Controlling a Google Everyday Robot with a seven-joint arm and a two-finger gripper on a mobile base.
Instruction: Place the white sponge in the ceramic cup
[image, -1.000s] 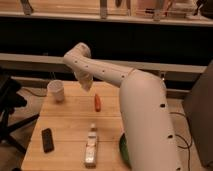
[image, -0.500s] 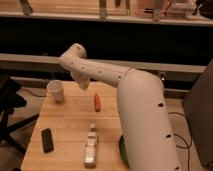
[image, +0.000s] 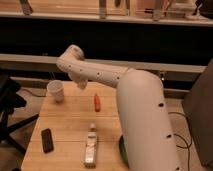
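Above the wooden table (image: 70, 112) hangs the hand (image: 81, 86).

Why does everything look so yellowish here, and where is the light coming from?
Camera view: warm light tints the table and the white arm. The arm is brightest on top, so the light likely comes from above. The gripper, up right of the cup, looks dimmer. The back wall is dark.

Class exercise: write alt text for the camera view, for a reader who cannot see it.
A white robot arm reaches left over a wooden table, its gripper hanging just right of the ceramic cup. Also on the table are a small orange item, a black object, a clear plastic bottle and a green bowl edge.
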